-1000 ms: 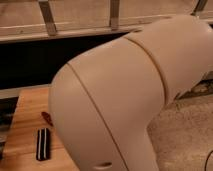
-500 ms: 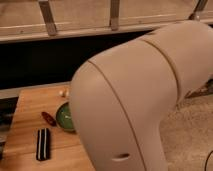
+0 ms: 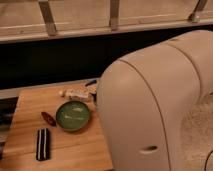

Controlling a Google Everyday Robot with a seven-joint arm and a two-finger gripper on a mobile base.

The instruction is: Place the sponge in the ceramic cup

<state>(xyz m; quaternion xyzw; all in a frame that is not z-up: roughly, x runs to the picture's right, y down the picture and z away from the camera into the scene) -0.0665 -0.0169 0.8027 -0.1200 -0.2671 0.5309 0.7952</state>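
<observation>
Arm's shell (image 3: 155, 105) fills the right — claw out of sight, cannot tell its state. Plate (image 3: 73, 116) on counter (image 3: 30, 107); sponge, cup not made out — step unsettled.

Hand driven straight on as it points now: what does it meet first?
Cannot tell: the hand is not in view; the arm's cream housing covers the right end of the wooden table.

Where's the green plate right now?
In the camera view, the green plate sits on the wooden table, left of the big cream robot arm, with the small red thing just left of it. The gripper is out of view.
</observation>
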